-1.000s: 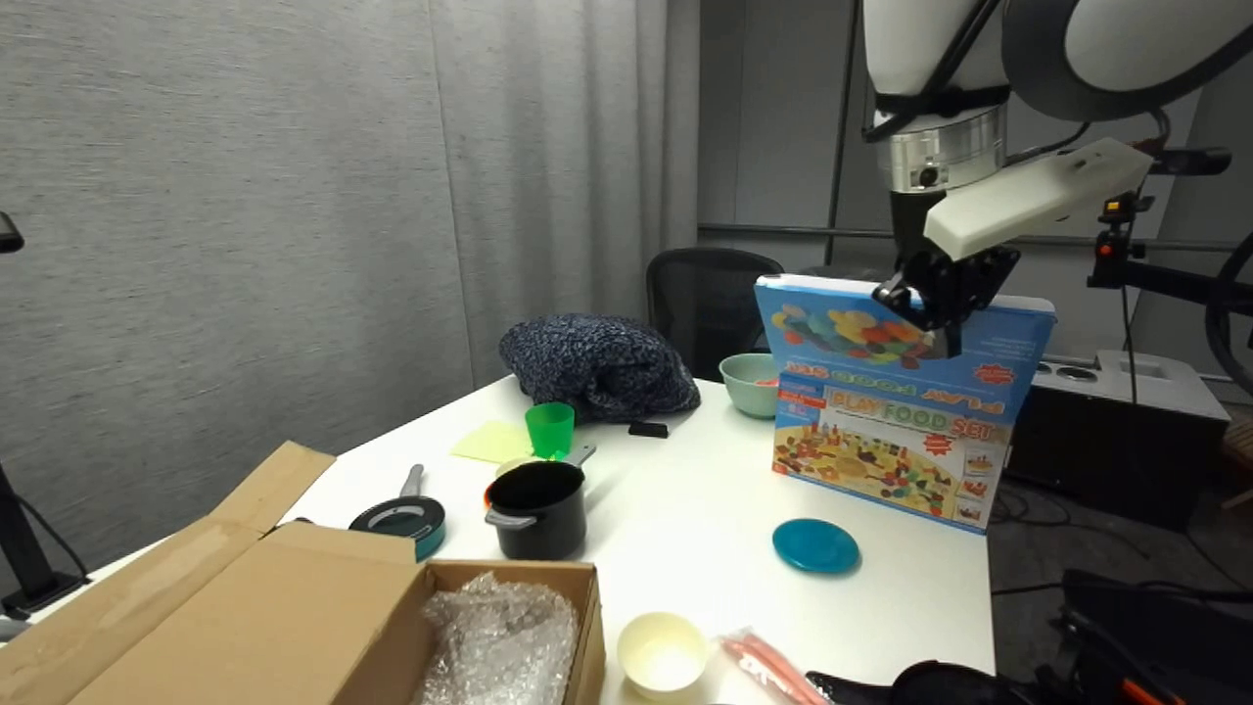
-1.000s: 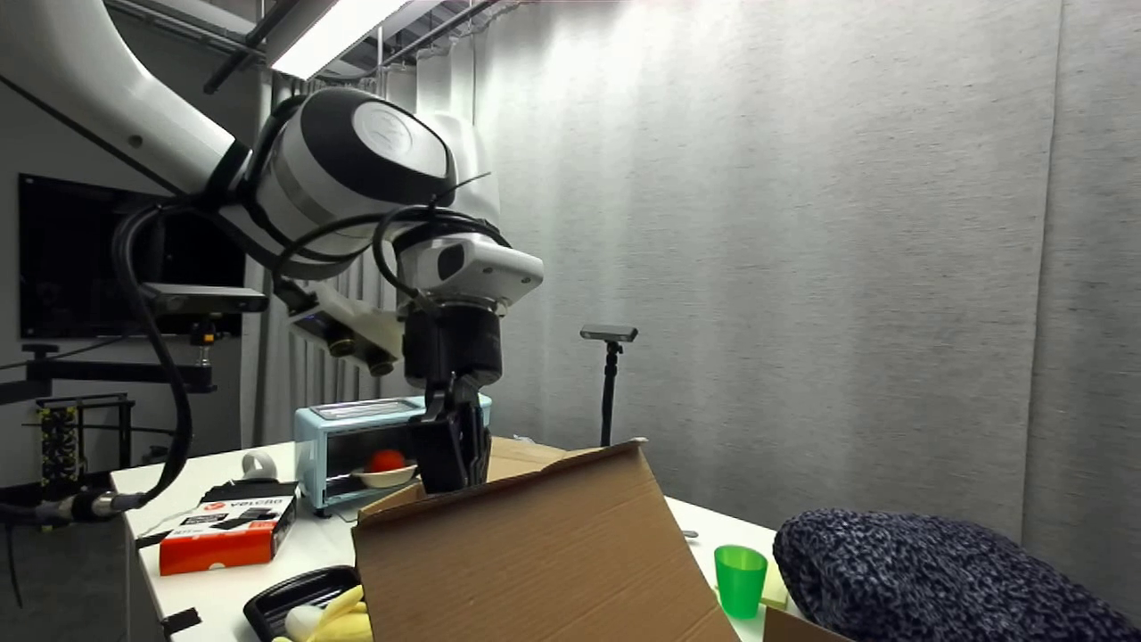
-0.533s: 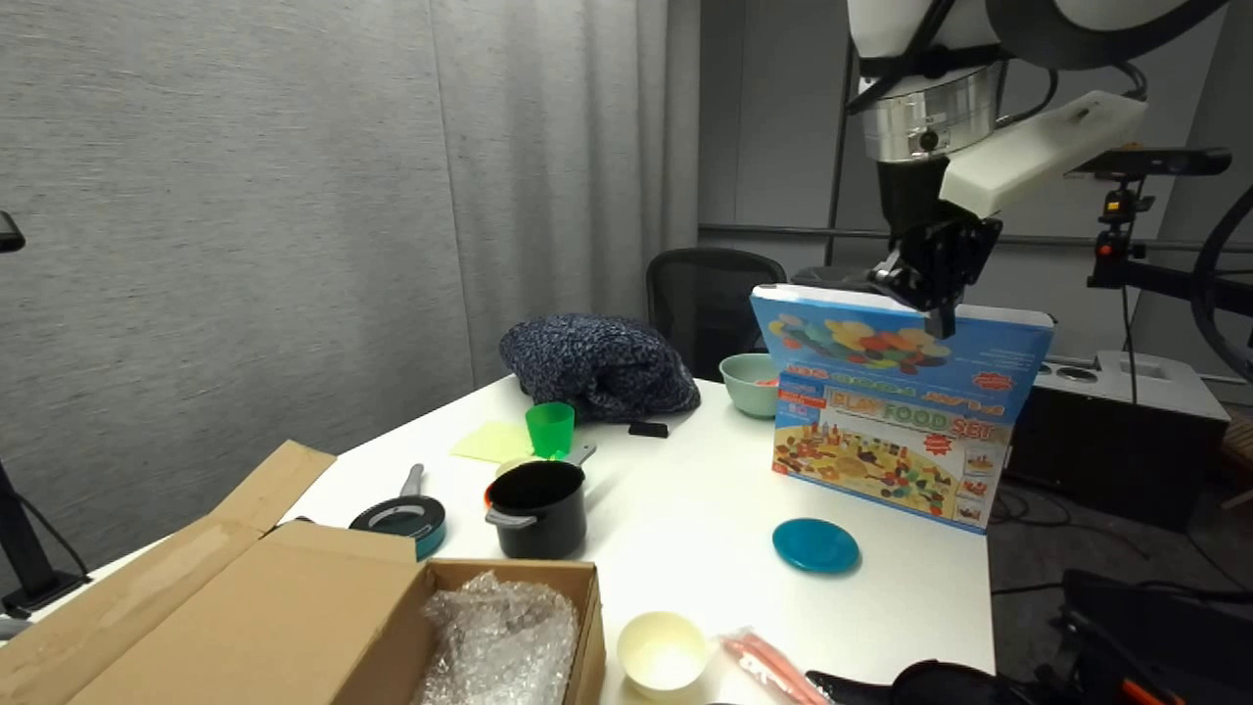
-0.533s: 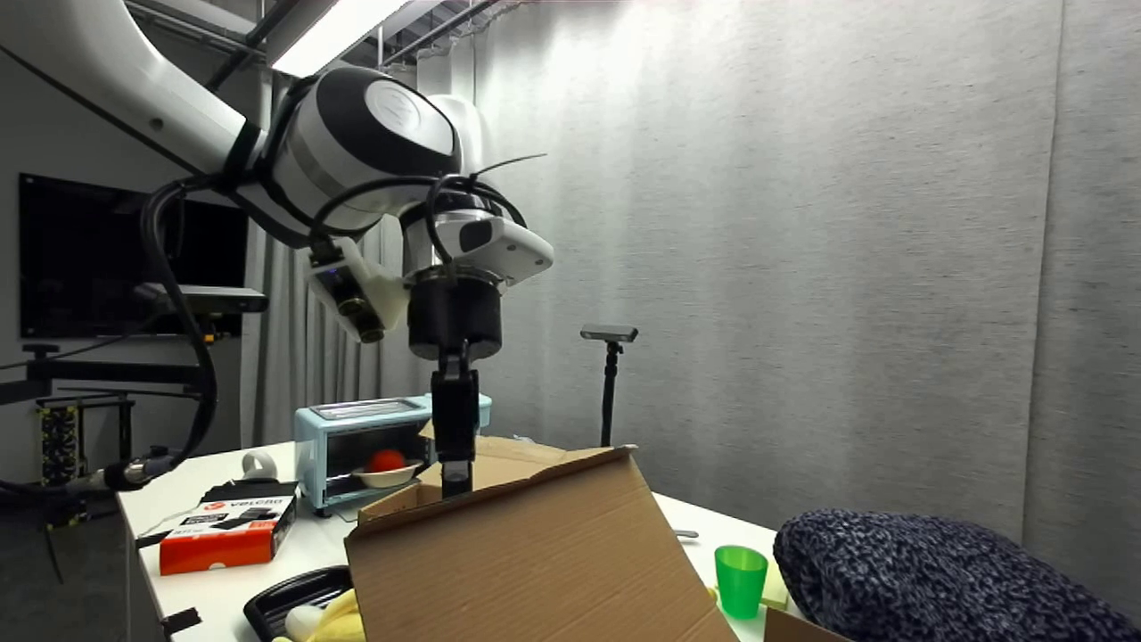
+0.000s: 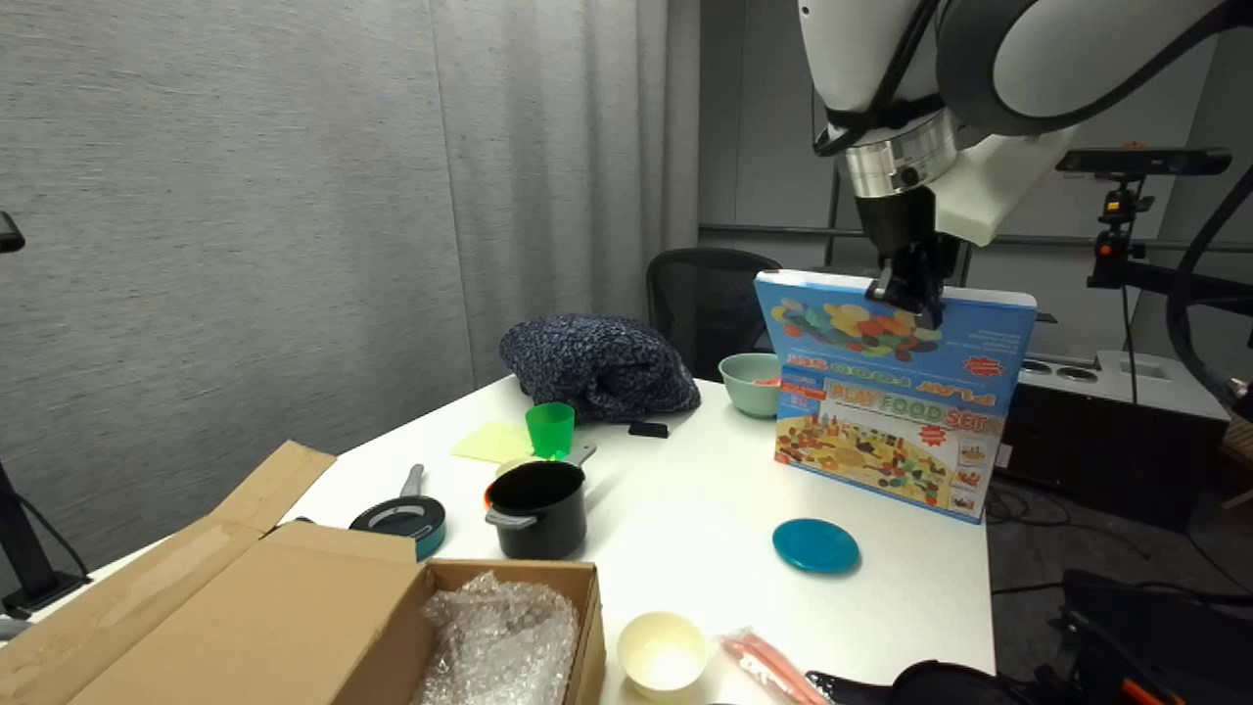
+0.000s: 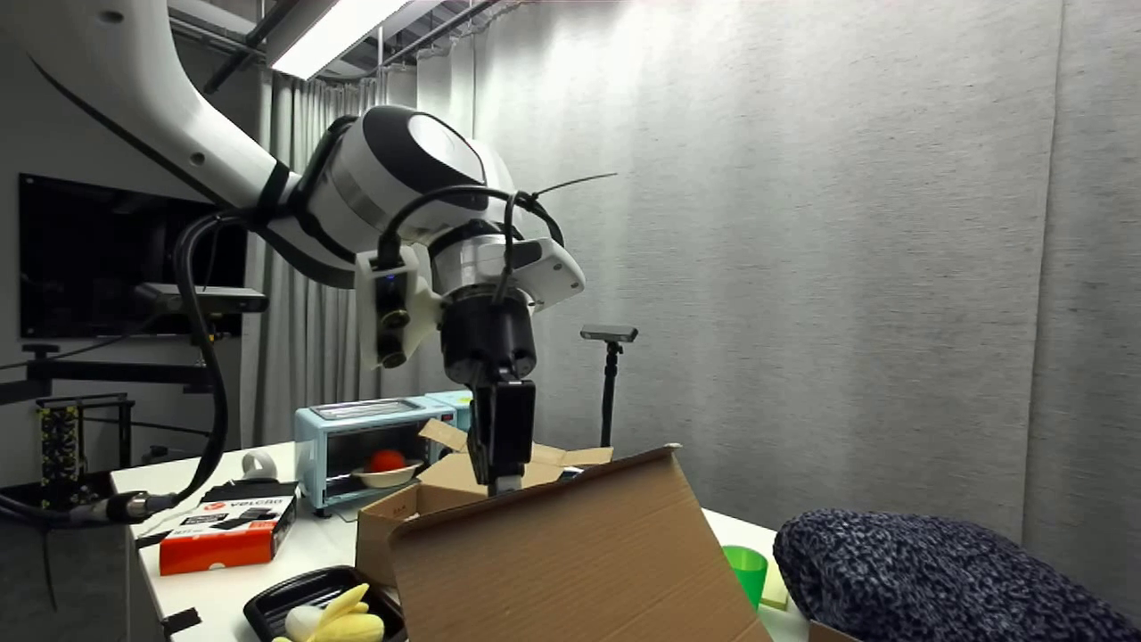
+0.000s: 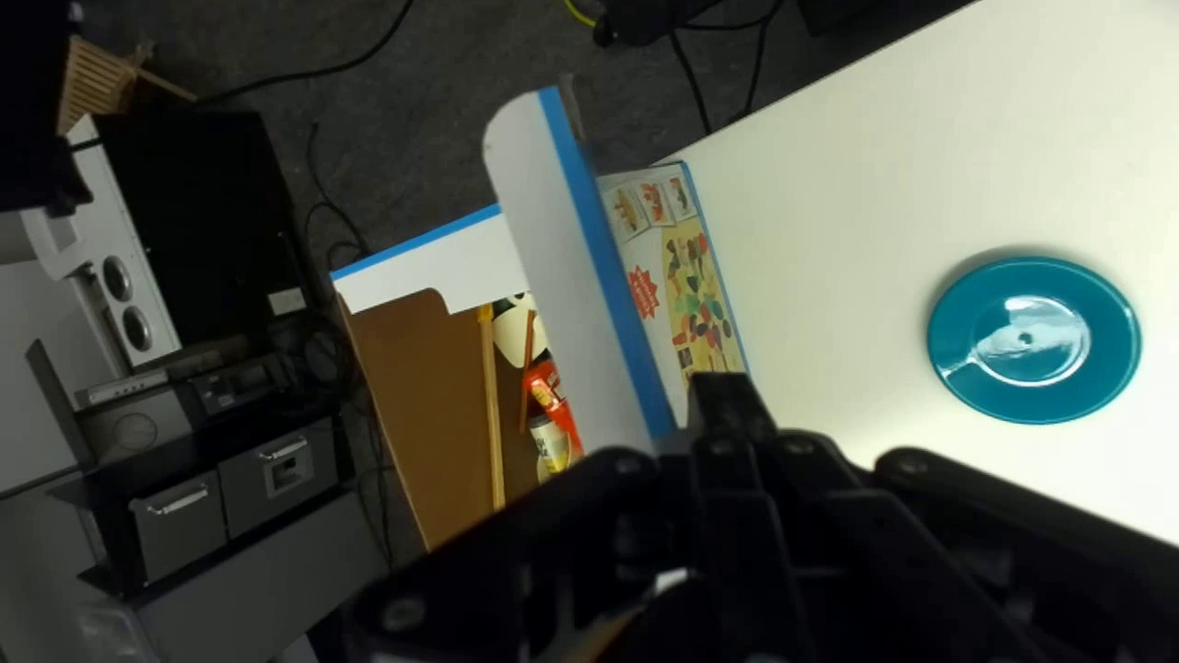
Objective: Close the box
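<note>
Box [image 5: 881,431] at the edge of the surface [image 5: 685,548], open: lid [image 5: 852,338] raised, not yet folded down. Jaws together, apparently empty, at its printed face. Closing appears to have only begun.

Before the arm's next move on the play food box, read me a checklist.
Box closed: not ok; its lid stands raised.
Jaws shut: ok, judging by the wrist view.
Jaws at the lid's printed face: ok.
Teal plate apart from the box: ok, flat on the table.
Box fully supported: cannot tell; a bottom corner is near the table's edge.
Contents below the rim: cannot tell; the lid partly hides them.
</note>
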Tool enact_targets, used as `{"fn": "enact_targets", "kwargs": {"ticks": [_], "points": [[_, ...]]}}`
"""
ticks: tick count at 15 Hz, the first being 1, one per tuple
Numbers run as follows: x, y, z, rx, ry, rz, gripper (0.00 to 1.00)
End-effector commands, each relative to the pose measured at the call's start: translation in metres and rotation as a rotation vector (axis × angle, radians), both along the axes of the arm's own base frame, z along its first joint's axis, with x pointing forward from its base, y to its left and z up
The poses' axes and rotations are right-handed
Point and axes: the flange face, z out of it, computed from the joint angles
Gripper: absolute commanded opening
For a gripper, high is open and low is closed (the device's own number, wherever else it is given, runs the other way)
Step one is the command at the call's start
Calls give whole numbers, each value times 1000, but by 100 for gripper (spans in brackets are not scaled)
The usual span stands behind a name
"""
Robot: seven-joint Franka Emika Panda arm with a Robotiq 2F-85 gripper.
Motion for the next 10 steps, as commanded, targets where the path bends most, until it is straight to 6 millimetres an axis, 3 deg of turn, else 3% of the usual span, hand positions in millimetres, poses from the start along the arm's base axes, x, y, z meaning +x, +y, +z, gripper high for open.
{"fn": "enact_targets", "kwargs": {"ticks": [1, 6, 10], "points": [[7, -20, 20, -39, 14, 53, 0], [-1, -40, 53, 8, -56, 80, 0], [-28, -72, 46, 40, -40, 2, 0]]}}
